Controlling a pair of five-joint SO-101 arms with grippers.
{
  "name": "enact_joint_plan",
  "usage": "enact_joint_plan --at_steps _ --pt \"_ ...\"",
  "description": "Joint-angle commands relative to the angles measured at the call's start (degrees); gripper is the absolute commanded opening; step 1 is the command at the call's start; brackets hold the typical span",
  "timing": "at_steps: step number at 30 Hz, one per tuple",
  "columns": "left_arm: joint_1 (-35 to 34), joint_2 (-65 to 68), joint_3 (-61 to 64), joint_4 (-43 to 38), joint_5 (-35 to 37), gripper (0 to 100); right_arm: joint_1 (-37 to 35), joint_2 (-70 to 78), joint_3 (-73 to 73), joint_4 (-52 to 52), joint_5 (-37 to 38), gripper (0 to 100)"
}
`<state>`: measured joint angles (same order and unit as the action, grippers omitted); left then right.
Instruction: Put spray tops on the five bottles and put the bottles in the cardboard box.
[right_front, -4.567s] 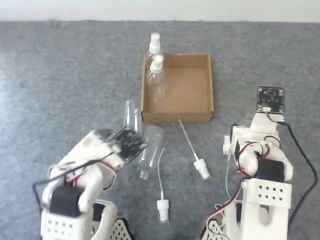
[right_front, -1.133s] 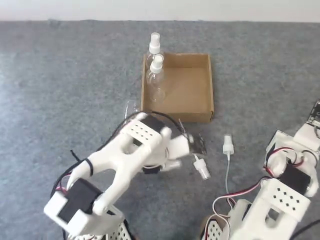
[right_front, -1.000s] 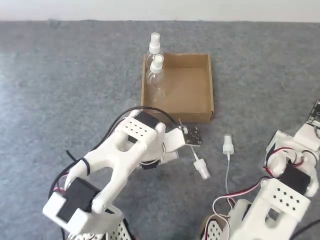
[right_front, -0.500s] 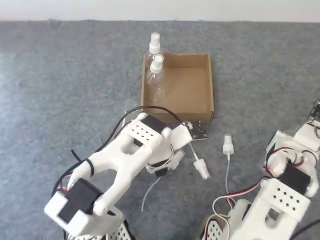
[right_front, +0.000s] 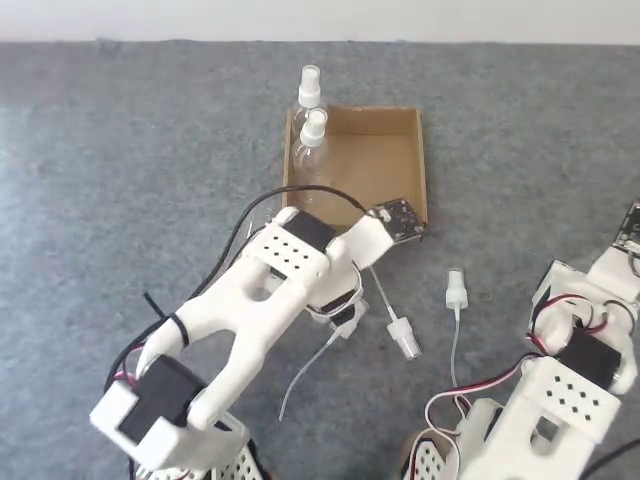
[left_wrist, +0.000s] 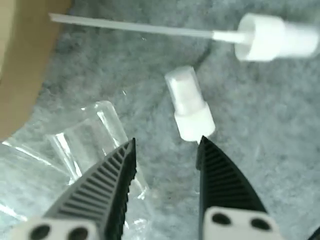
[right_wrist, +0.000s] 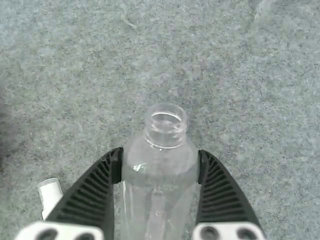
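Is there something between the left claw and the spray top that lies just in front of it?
Nothing visible does. The left claw is open, and the spray top lies just past its tips, with no object in the gap. A clear bottle lies close beside one finger, not on that line.

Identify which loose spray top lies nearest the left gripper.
The spray top just ahead of the left gripper; a second top and a third top lie farther away.

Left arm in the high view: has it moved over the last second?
Yes. The left arm has swung toward the cardboard box; its wrist end now overlaps the box's front wall, where a second ago it stopped short of it.
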<state>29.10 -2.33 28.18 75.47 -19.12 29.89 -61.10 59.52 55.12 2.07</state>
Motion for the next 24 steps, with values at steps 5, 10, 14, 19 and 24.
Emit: enact_joint_plan --at_steps 5,10,14,19,24 --pt "2.4 15.8 -14.8 4.8 5.5 18 0.7 -0.6 -0.9 -1.4 0.1 4.5" --pt "2.5 24.2 -20.6 5.8 5.7 18 0.7 -0.6 -0.9 -1.4 0.1 4.5" --pt "2.7 27.4 -21.9 5.5 8.4 16 0.7 -0.6 -0.9 -1.4 0.1 4.5" --pt "2.9 28.0 -22.4 5.8 8.8 6 0.7 -0.6 -0.9 -1.4 0.1 4.5" --pt "4.6 27.9 -22.4 7.8 8.8 4 0.7 -0.6 -0.9 -1.4 0.1 4.5"
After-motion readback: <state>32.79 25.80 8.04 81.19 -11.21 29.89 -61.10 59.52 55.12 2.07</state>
